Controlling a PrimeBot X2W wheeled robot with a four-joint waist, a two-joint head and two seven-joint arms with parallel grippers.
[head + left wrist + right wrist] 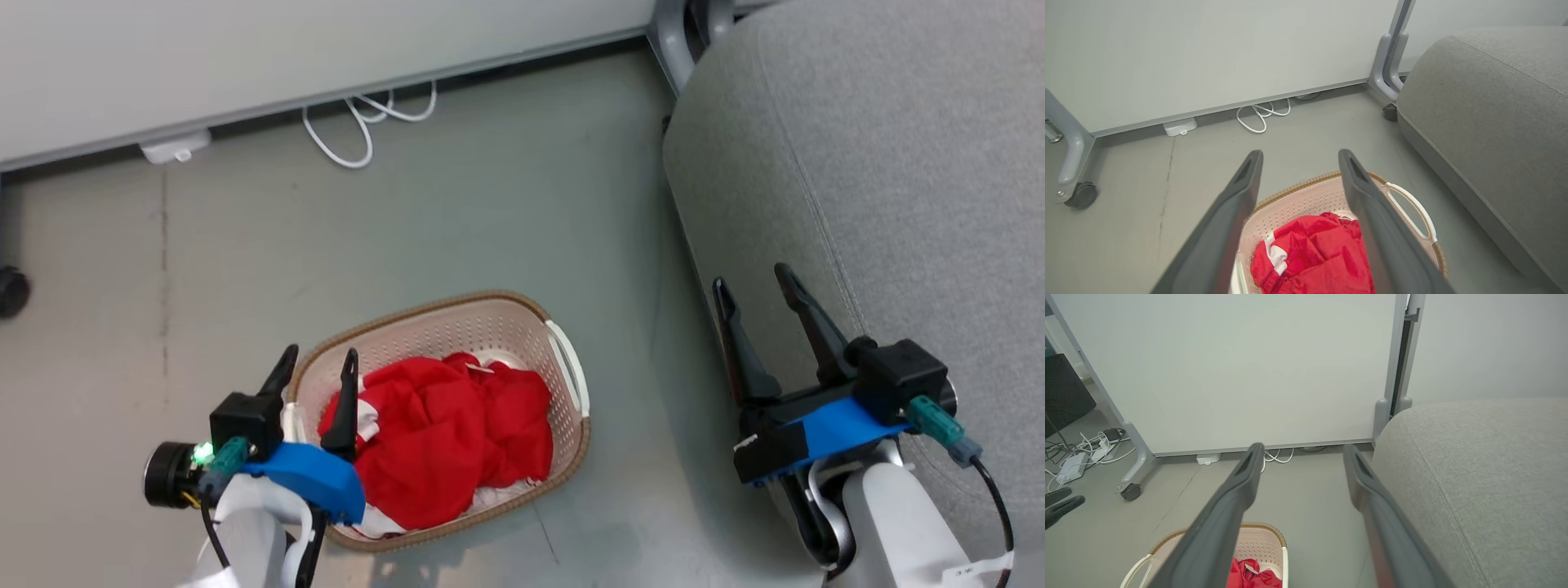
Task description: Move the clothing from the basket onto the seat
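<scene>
The clothing [445, 433] lies crumpled in the basket [490, 314] at the lower centre of the head view, a red heap that fills most of the floor, with white trim showing at its left edge and along the bottom. The seat [898, 163] takes up the right side and is bare. The left gripper [321, 351] hangs over the basket's left rim with its fingers spread apart and nothing between them. The right gripper [750, 275] is equally wide open and empty, at the seat's left edge.

The fabric looks light, soft and limp, so it will likely sag and trail from a pinch. The raised fold near the middle of the heap seems the best hold. A deep bite may lift both garments together, and the light basket could shift if cloth snags its rim.
</scene>
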